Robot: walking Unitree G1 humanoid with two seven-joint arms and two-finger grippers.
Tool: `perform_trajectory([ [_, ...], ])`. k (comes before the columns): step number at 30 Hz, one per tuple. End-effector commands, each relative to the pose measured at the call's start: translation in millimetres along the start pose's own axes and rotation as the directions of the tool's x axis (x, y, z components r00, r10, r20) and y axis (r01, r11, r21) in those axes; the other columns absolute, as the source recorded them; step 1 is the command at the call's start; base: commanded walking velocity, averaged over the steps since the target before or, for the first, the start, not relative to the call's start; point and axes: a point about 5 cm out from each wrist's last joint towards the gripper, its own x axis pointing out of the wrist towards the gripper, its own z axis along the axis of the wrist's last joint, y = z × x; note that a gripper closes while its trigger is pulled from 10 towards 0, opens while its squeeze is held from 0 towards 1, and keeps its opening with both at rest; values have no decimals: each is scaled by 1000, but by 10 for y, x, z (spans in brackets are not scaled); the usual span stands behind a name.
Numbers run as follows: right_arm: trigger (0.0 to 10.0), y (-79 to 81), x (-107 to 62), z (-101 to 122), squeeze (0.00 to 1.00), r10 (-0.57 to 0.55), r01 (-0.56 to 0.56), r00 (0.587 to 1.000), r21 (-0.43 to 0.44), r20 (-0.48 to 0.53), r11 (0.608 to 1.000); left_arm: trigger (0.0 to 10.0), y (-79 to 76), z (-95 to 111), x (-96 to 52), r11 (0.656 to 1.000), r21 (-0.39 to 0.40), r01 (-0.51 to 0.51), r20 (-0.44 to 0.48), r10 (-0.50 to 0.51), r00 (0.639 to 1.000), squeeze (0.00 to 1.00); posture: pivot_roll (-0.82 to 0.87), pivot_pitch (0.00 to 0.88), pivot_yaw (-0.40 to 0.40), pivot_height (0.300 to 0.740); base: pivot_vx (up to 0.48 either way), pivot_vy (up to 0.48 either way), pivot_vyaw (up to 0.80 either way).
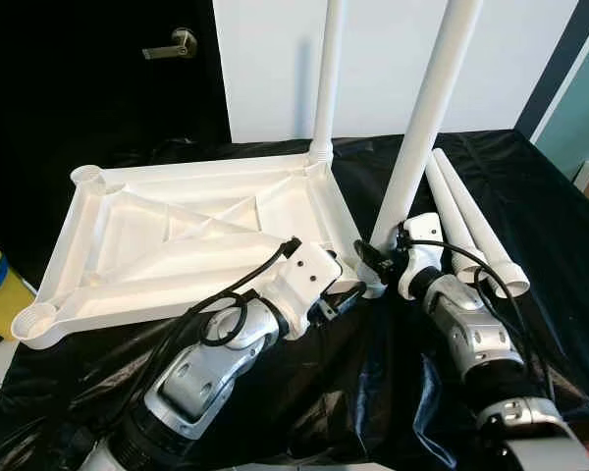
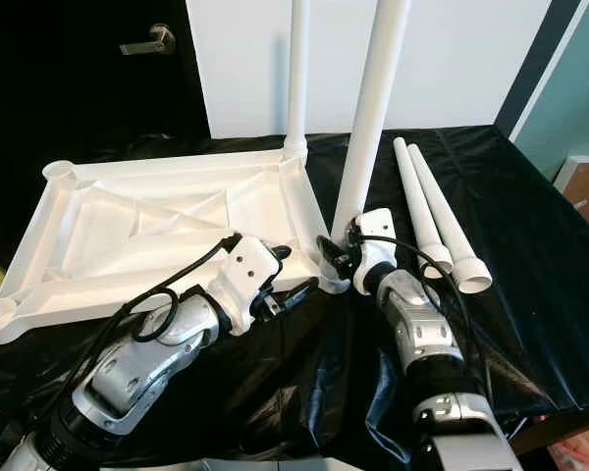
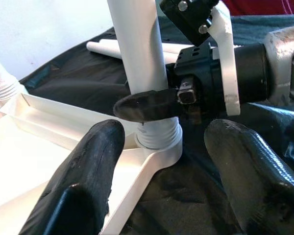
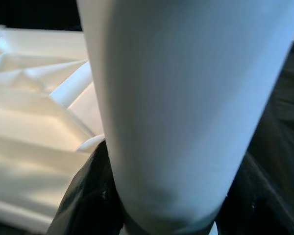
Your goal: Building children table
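A white plastic tabletop (image 1: 177,235) lies upside down on a worktop (image 1: 530,186) draped in black sheeting, its empty corner sockets at the left and one white leg (image 1: 326,78) standing upright in its far right corner. At its near right corner the left hand (image 3: 161,161) rests with its two black fingers (image 3: 88,166) spread to either side of the corner socket, while the right hand (image 1: 373,257) pinches the base of a second upright leg (image 1: 427,108) standing in that socket. Further right, two spare legs (image 1: 471,231) lie side by side on the sheeting.
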Motion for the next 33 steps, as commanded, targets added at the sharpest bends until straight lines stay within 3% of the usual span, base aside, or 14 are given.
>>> perform_trajectory([
  [1,10000,68,-41,-164,0,-64,66,995,30,-81,997,10000,-77,-12,0,993,7,117,-13,-117,993,0,-22,29,-10,740,0,0,0],
  [4,10000,110,-67,-195,0,-161,166,982,44,-96,985,10000,-88,-14,3,993,8,120,-14,-120,993,0,-16,27,-16,740,0,0,0],
  [6,10000,163,-147,-236,0,-388,396,916,71,-105,916,10000,-97,-16,2,993,7,120,-15,-120,993,0,-13,25,-21,740,0,0,0],
  [8,10000,243,-186,-241,0,-477,488,872,101,-112,867,10000,-99,-22,-3,993,7,118,-16,-117,993,0,-12,26,-23,740,0,0,0],
  [10,10000,243,-186,-241,0,-477,488,872,101,-112,867,10000,-99,-22,-3,993,7,118,-16,-117,993,0,-12,26,-23,740,0,0,0],
  [13,10000,322,-157,-119,0,-426,430,903,130,-58,893,10000,-104,-24,0,993,6,117,-16,-117,993,0,-20,28,-20,740,0,0,0],
  [28,10000,313,-165,46,0,-382,378,924,104,15,920,10000,-68,-9,14,995,5,104,-10,-104,995,0,-31,32,-22,740,0,0,0],
  [29,10000,274,-166,73,1000,-360,355,932,101,35,929,10000,-67,-7,16,995,5,103,-9,-103,995,0,-32,33,-23,740,0,0,0],
  [33,10000,189,-185,131,1000,-286,279,955,93,77,956,10000,-66,-4,24,995,6,102,-7,-102,995,0,-32,33,-23,740,0,0,0],
])
